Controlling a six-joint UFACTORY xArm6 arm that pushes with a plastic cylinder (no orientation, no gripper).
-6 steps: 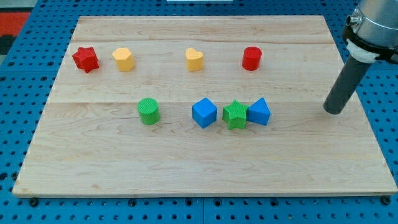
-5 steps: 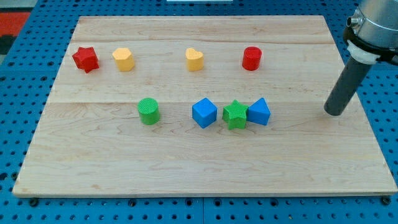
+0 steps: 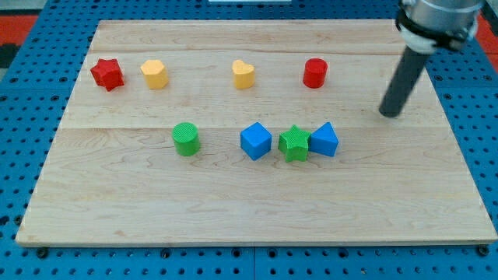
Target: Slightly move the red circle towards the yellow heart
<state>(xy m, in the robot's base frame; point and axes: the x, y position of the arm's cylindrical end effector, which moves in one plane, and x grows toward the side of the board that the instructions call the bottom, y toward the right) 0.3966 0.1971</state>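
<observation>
Tip (image 3: 391, 114) rests apart, right of red circle (image 3: 314, 73); yellow heart (image 3: 243, 75) lies leftward.

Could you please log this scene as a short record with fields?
board: wooden board on a blue pegboard
top row, view's left to right: red star, yellow block, yellow heart, red circle
lower row, view's left to right: green circle, blue cube, green star, blue block
tip: my tip is to the view's right of the red circle, slightly lower, apart from it
contact: none with any block
task state: red circle not yet pushed
</observation>
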